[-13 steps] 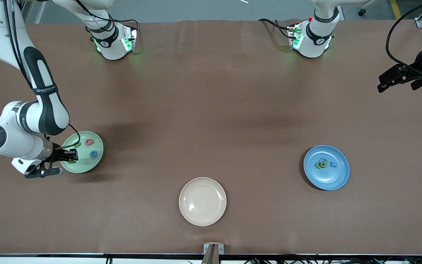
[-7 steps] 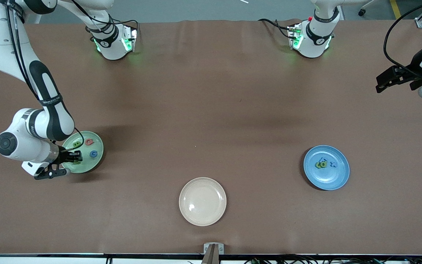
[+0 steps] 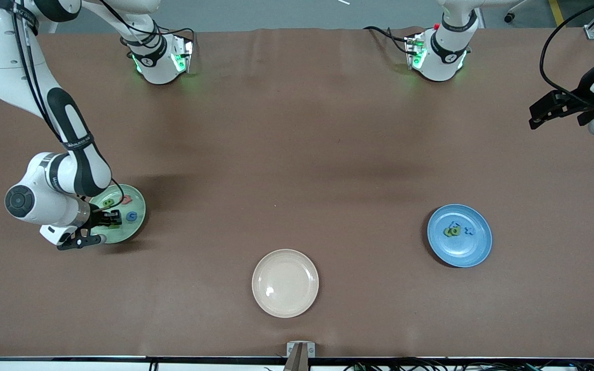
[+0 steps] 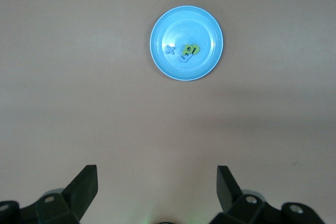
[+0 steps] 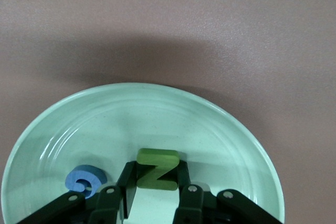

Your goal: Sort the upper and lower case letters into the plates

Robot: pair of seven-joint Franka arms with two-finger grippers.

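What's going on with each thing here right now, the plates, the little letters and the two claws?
Mint green plate: holds several letters.
Green Z: between the right gripper's fingers, over that plate.
Blue plate: holds a small cluster of letters.
Cream plate: empty.
Left gripper: open, waiting at its end of the table.

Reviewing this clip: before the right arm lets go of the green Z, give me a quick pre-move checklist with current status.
1. green Z between the right gripper jaws: ok.
2. Z over the mint plate, inside its rim: ok.
3. Z resting on the plate floor: cannot tell.
4. Z apart from the blue letter beside it: ok.
5. left gripper open, waiting high over the table at the left arm's end, away from the blue plate: ok.
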